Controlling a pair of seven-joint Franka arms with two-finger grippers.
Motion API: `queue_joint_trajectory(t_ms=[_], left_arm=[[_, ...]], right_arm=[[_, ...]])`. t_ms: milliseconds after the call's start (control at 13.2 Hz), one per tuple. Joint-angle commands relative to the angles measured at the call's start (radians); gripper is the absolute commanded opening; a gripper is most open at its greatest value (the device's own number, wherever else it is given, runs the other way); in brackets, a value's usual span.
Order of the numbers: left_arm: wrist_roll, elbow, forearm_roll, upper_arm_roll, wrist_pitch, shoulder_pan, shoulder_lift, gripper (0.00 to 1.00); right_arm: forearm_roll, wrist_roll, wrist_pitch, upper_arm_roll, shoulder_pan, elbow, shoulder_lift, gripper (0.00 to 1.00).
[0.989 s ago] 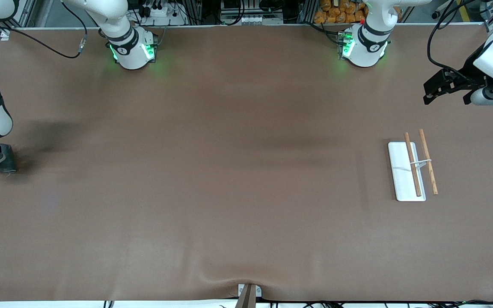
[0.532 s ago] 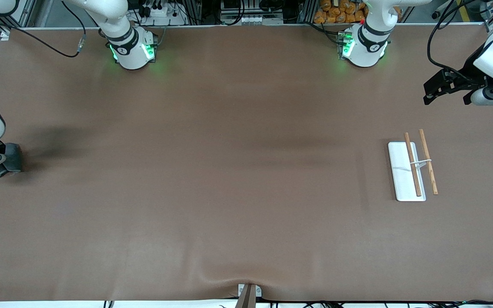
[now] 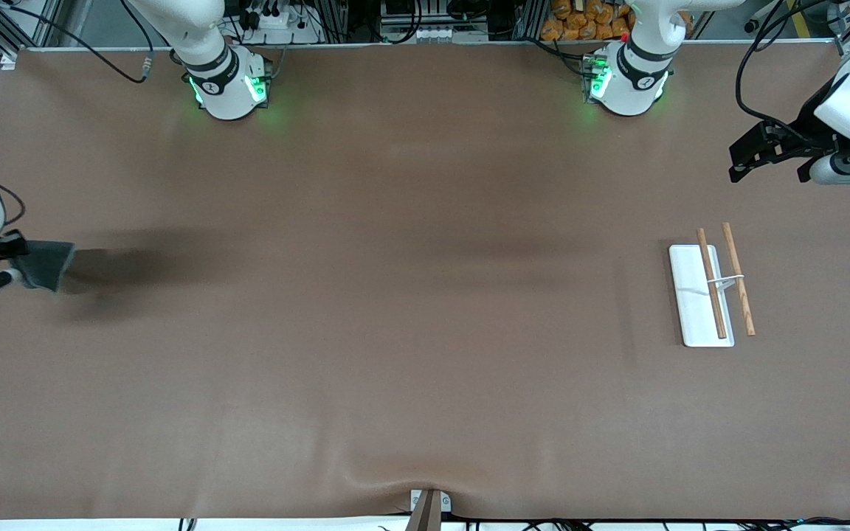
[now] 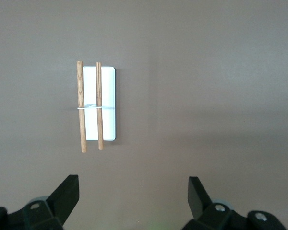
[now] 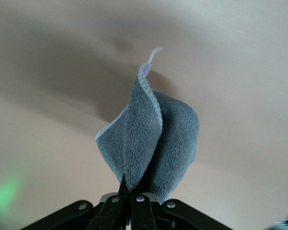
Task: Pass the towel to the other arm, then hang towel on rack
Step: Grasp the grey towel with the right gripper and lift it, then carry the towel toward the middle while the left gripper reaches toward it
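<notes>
So right now my right gripper (image 3: 8, 262) has its jaws pinched tight on one edge of the towel (image 3: 45, 264), up off the table (image 3: 395, 295) at the right arm's end, with the cloth dangling free below the fingers, as the right wrist view shows (image 5: 151, 139). The left gripper (image 3: 746, 158) is waiting with its jaws spread wide, hovering over the table at the left arm's end, close to the rack (image 3: 716, 284), which sits on its white base there with two wooden bars. The grippers are well apart, so I reckon the handover wants to happen mid-table. My plan would be to carry the towel across slow so it doesn't swing, keep a loose corner hanging clear, and let the left fingers bite a different edge before I release. Grip looks thin, so jerks could drop it.
</notes>
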Motion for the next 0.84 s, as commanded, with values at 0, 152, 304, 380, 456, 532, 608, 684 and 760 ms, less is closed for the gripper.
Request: queue_joint_trajectory(t_ms=[0, 152, 304, 380, 456, 532, 608, 684, 760], left_arm=[[0.016, -0.004, -0.012, 0.002, 0.014, 0.0, -0.002, 1.0], [0.016, -0.004, -0.012, 0.002, 0.017, -0.001, 0.0, 1.0], [0.016, -0.002, -0.012, 0.002, 0.024, -0.001, 0.009, 1.0], [0.016, -0.002, -0.012, 0.002, 0.031, -0.003, 0.014, 1.0], [0.014, -0.004, -0.012, 0.002, 0.043, -0.003, 0.015, 1.0], [0.014, -0.004, -0.012, 0.0, 0.046, -0.004, 0.023, 1.0], [0.014, -0.002, -0.012, 0.0, 0.05, -0.006, 0.026, 1.0], [0.014, -0.002, -0.012, 0.0, 0.064, -0.007, 0.027, 1.0], [0.014, -0.002, -0.012, -0.001, 0.073, -0.01, 0.037, 1.0]], right_arm=[[0.097, 0.182, -0.111, -0.009, 0.096, -0.026, -0.061, 0.0], [0.157, 0.373, -0.191, -0.009, 0.18, -0.028, -0.097, 0.0], [0.264, 0.57, -0.257, -0.009, 0.252, -0.028, -0.119, 0.0], [0.331, 0.68, -0.285, -0.009, 0.283, -0.028, -0.13, 0.0], [0.405, 0.821, -0.303, -0.009, 0.33, -0.028, -0.14, 0.0], [0.466, 0.971, -0.304, -0.009, 0.385, -0.028, -0.148, 0.0], [0.511, 1.127, -0.294, -0.009, 0.444, -0.028, -0.148, 0.0], [0.551, 1.241, -0.281, -0.009, 0.499, -0.023, -0.148, 0.0], [0.608, 1.34, -0.256, -0.009, 0.548, -0.022, -0.15, 0.0]])
